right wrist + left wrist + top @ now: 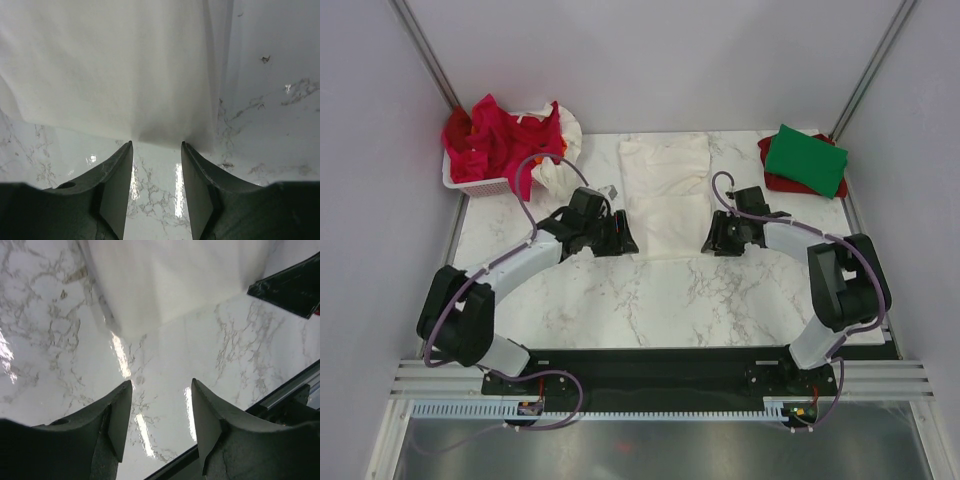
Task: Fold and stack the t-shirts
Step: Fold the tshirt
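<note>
White t-shirt (665, 195), long folded strip, mid far edge of table (620, 300); left gripper (625, 243) and right gripper (712, 243) beside its near corners, fingers spread, empty; green t-shirt (807, 160), far-right corner

The top camera looks steeply down from high above the near edge, taking in the whole tabletop (650, 300). Each wrist camera sits close behind its own gripper, facing forward and down. From behind the left gripper (161, 385), the white shirt (175, 280) lies a little ahead. The right gripper (156, 145) has that same hem just beyond its tips. All three views share it.
</note>
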You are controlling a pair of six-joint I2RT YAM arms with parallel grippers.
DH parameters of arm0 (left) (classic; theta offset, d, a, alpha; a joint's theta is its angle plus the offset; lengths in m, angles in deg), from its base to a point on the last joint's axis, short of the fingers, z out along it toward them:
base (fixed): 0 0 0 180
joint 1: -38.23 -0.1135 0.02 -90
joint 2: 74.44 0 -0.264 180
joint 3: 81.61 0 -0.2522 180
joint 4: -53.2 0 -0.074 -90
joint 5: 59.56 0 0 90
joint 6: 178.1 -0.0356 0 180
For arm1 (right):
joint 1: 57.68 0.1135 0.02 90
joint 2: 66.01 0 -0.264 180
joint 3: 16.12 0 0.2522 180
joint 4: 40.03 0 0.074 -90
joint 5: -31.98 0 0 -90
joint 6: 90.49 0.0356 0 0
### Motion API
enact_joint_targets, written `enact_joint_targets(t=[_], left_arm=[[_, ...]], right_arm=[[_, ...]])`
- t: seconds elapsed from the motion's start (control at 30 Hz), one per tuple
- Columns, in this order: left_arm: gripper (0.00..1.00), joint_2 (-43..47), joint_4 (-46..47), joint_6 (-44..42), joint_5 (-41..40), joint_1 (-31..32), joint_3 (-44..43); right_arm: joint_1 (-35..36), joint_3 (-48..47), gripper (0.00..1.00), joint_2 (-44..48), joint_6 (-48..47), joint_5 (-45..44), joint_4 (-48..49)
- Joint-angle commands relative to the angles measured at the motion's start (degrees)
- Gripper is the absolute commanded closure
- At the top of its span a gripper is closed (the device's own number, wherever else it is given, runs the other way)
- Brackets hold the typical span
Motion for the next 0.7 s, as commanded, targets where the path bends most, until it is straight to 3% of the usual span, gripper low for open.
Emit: enact_joint_targets(t=[0.0, 0.17, 0.4, 0.67], left_arm=[[0.43, 0.3, 1.2, -0.3, -2.9, -0.1, -4.2], [0.48, -7.9, 5.6, 1.0, 0.3, 1.3, -8.0], [0.51, -16.8, 12.8, 4.0, 1.2, 3.6, -8.1], [0.51, -16.3, 15.1, 2.3, -2.0, 2.6, 0.6]], right_arm=[[0.4, -4.4, 0.48, 3.8, -2.1, -1.9, -7.7], [0.5, -7.4, 0.47, 5.3, -1.8, -0.2, -8.5], [0.5, -8.6, 0.48, -1.2, -2.9, -1.0, -6.1], [0.5, 1.1, 0.51, -3.8, -2.0, -3.1, -1.6]])
